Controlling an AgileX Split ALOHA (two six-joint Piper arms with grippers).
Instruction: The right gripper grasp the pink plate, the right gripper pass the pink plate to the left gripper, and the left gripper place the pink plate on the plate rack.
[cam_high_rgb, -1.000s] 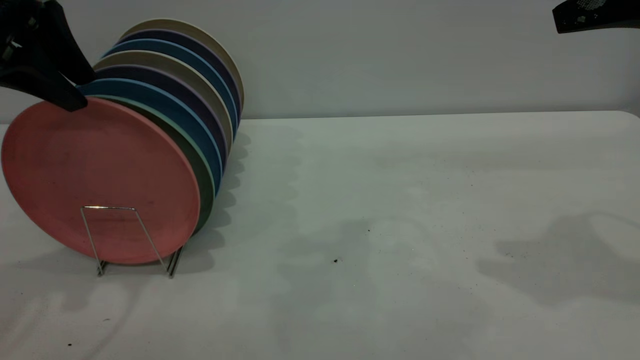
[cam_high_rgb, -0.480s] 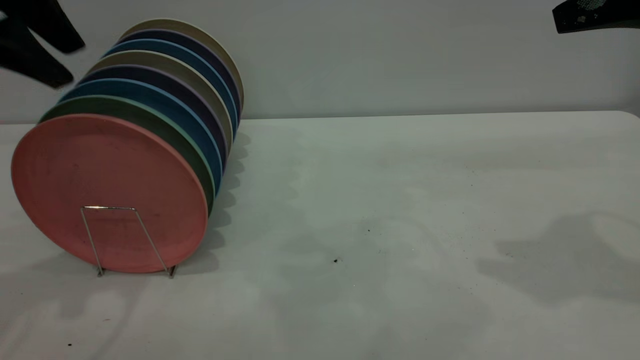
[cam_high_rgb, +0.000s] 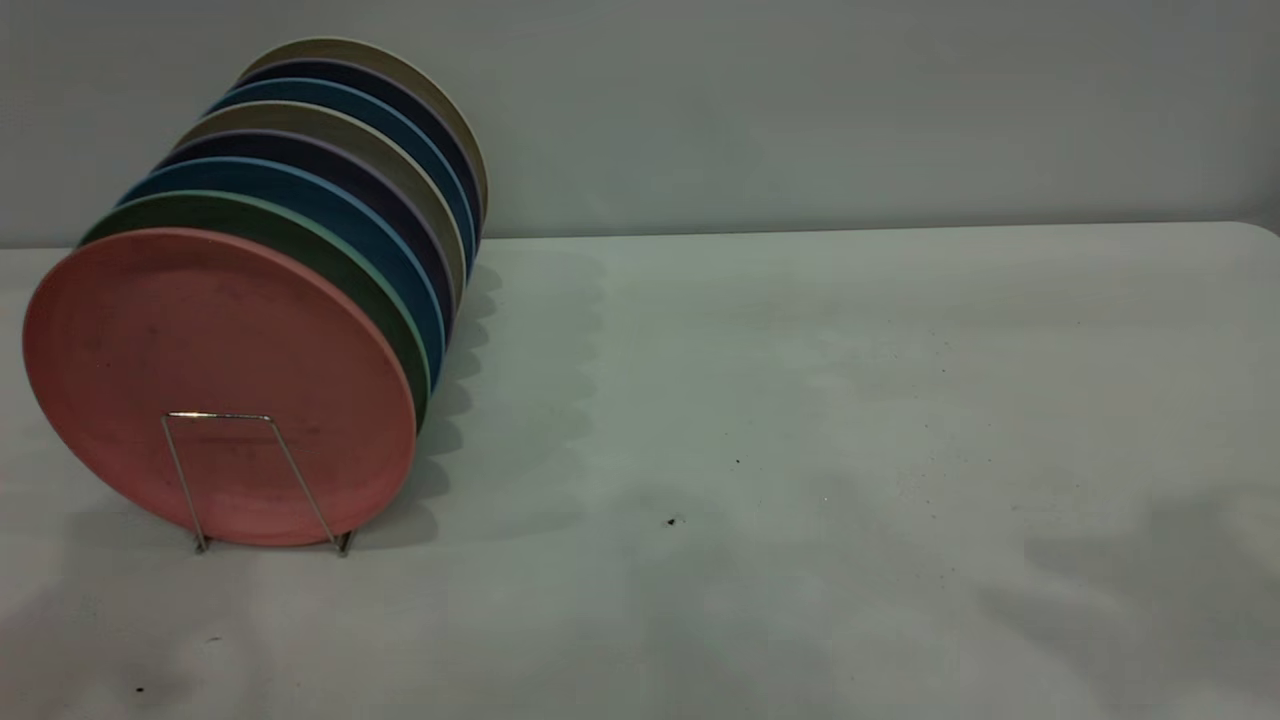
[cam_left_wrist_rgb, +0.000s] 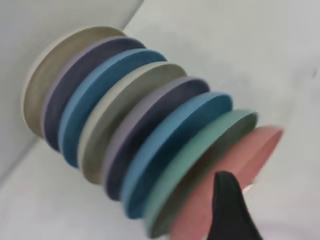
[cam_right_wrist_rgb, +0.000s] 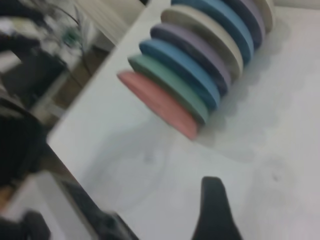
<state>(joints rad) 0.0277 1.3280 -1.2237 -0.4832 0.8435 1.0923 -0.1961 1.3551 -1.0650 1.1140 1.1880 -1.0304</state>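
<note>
The pink plate (cam_high_rgb: 215, 385) stands on edge at the front of the plate rack (cam_high_rgb: 215, 415), behind its front wire loop, leaning on a mint-green plate (cam_high_rgb: 330, 255). It also shows in the left wrist view (cam_left_wrist_rgb: 252, 150) and the right wrist view (cam_right_wrist_rgb: 157, 105). Neither gripper shows in the exterior view. One black finger (cam_left_wrist_rgb: 227, 210) of my left gripper hangs above the pink plate's rim, apart from it, holding nothing. One black finger (cam_right_wrist_rgb: 215, 210) of my right gripper is over bare table, well away from the rack.
Behind the pink plate the rack holds several more plates: green, blue (cam_high_rgb: 400, 270), purple, beige. The rack sits at the table's (cam_high_rgb: 800, 400) left end, near its edge (cam_right_wrist_rgb: 75, 115). Clutter lies beyond that edge.
My left gripper let go of the pink plate and rose out of the exterior view. The plate settled into the rack. My right gripper also left the top right corner of that view.
</note>
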